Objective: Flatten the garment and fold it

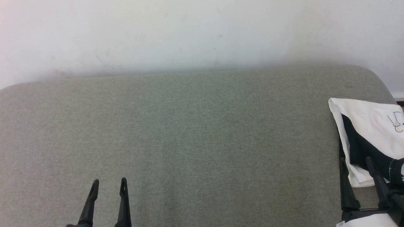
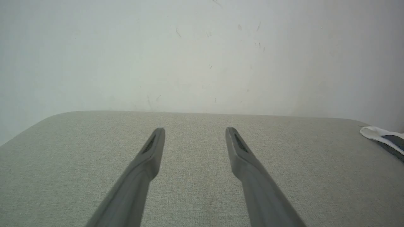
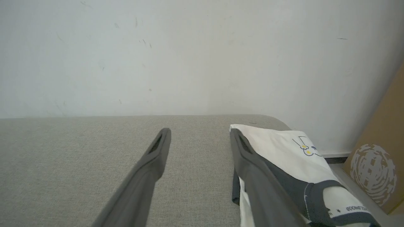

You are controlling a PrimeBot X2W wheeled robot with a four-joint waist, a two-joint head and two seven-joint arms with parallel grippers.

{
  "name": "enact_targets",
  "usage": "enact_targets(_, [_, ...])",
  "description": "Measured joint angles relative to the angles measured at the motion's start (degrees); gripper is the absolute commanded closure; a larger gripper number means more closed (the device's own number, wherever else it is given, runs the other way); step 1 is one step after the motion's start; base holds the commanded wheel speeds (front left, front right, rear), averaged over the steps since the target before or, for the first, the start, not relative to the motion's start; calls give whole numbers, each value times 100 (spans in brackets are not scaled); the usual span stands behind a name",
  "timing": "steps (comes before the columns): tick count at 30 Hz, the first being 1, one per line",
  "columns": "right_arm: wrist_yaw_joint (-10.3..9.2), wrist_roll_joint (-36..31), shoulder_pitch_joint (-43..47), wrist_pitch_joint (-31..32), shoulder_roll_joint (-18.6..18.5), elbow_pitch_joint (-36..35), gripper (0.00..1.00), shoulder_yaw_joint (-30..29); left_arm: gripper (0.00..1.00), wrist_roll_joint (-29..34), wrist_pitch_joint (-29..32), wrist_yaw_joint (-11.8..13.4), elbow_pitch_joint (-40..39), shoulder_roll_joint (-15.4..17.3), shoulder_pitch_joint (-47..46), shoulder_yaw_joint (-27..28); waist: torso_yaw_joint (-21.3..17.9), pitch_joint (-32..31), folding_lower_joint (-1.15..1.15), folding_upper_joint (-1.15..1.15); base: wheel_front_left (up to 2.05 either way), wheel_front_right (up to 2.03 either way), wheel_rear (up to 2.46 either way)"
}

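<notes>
- Left gripper (image 1: pixel 109 184) (image 2: pixel 194 132): two long dark fingers spread wide, nothing between them, over bare surface at near left.
- Right gripper (image 1: pixel 355 160) (image 3: pixel 200 132): fingers spread wide, nothing gripped. In the right wrist view one finger crosses the garment's edge and the other is over bare surface; contact with the cloth can't be told.
- Garment (image 1: pixel 369 126) (image 2: pixel 375 132) (image 3: pixel 284 151), a cream-white shirt with black sleeve and small yellow-and-blue chest print: lies folded over itself at the surface's far right end, well apart from the left gripper.
- Grey-green woven fabric surface (image 1: pixel 202 142) with rounded corners, against a white scuffed wall (image 1: pixel 202 31).
- Brown cardboard box (image 3: pixel 378 157) with pale round print, beyond the right end.
</notes>
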Motion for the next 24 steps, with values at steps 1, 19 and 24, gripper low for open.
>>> enact_targets(1, [0, -5, 9, -1, 0, 4, 0, 20, 0, 19, 0, -1, 3, -13, 27, 3, 20, -17, 0, 0, 0, 0, 0])
enact_targets(19, [1, -35, 7, 4, -2, 59, 100, 138, 100, 94, 8, -109, 21, -154, 61, 7, 112, 56, 1, 0, 0, 0, 0])
enact_targets(24, [1, -36, 4, 37, -3, 64, 100, 145, 100, 94, 44, -109, 37, -154, 53, 4, 111, 49, 1, 0, 0, 0, 0])
